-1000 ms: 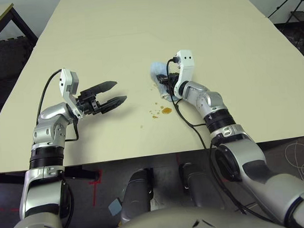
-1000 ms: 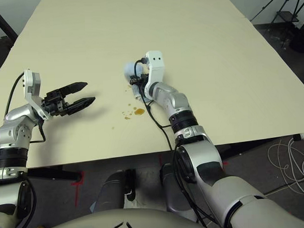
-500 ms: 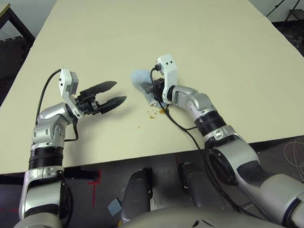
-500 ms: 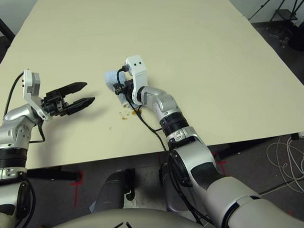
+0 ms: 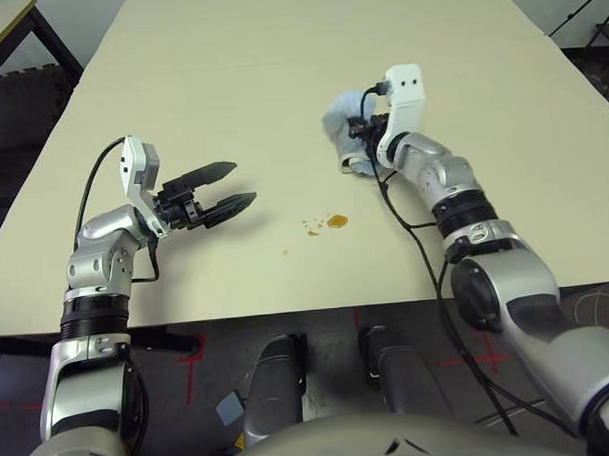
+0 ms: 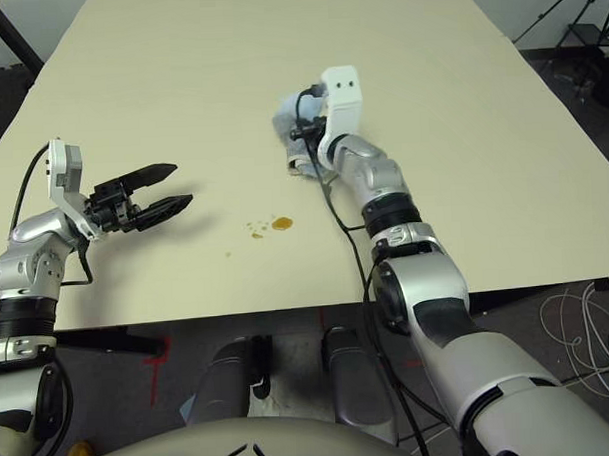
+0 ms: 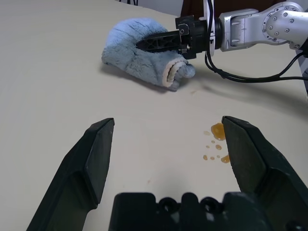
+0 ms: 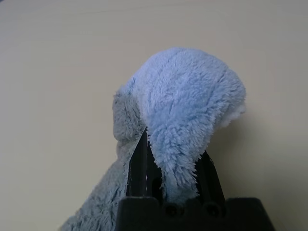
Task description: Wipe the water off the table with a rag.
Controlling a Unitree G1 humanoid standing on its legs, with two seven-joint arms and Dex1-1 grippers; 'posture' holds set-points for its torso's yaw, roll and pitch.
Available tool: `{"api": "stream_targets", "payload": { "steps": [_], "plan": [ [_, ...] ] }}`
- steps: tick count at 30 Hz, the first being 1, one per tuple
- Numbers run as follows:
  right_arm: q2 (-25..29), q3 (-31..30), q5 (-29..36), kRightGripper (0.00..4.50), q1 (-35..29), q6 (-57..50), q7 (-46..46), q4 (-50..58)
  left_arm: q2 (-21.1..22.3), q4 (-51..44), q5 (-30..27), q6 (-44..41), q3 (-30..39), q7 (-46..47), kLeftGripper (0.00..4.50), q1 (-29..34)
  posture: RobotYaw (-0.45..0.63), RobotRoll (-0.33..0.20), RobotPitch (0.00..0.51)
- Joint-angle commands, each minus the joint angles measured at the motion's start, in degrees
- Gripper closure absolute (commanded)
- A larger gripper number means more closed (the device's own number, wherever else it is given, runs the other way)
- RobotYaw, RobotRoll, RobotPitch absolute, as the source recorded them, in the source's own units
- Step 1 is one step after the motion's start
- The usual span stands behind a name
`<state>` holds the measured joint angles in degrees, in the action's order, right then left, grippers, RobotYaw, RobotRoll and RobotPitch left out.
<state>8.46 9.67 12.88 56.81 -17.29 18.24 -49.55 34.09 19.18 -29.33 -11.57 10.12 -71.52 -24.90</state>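
The rag, a light blue terry cloth with a whitish hem, lies bunched on the cream table, right of centre. My right gripper is shut on it, the cloth draped over its black fingers. The water is a small amber drop with a few specks beside it, nearer the table's front edge than the rag and apart from it. My left gripper hovers open and holds nothing, left of the drops. From the left wrist I see the rag, the right gripper and the water.
The table's front edge runs just below both forearms. The corner of another table stands at the far left. Tripod legs show at the far right, and loose cables lie on the floor at the right.
My right gripper carried the rag left to the drops half a second ago, then back right and farther away. The drops still show. The left arm has not moved.
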Motion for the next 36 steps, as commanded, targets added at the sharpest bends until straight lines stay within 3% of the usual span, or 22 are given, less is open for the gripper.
{"api": "stream_targets", "payload": {
  "steps": [1, 8, 14, 21, 32, 36],
  "plan": [
    [1.9, 1.4, 2.2, 4.43, -1.8, -3.7, 1.5, 5.7, 0.1, 1.5, 0.5, 0.0, -0.6, -0.6, 0.00, -0.7, -0.14, 0.000, 0.168],
    [5.4, -1.8, 9.6, 4.43, -18.9, -27.9, 6.3, 38.9, 1.0, 3.4, 0.7, 0.1, -0.5, -2.1, 0.00, -1.8, -0.16, 0.000, 0.179],
    [5.9, -1.3, 14.2, 4.43, -28.2, -41.0, 3.7, 55.1, 1.0, 4.4, 0.9, 0.1, -0.9, -2.8, 0.00, -2.4, -0.18, 0.000, 0.199],
    [2.7, -3.0, 14.6, 4.43, -33.2, -43.8, 0.7, 58.5, 1.0, 5.8, 1.2, 0.2, -1.4, -3.9, 0.00, -3.3, -0.20, 0.000, 0.210],
    [-0.1, -2.9, 14.3, 4.43, -31.9, -42.6, -1.3, 55.1, 4.8, 2.5, -0.5, -4.2, -0.9, -8.5, 0.00, -0.5, -0.18, 0.000, 0.235],
    [-0.5, -1.8, 15.9, 4.43, -32.5, -44.8, -1.6, 55.6, 4.4, 0.0, -0.6, -5.0, -0.9, -8.0, 0.00, 0.7, -0.17, 0.000, 0.220]
  ]
}}
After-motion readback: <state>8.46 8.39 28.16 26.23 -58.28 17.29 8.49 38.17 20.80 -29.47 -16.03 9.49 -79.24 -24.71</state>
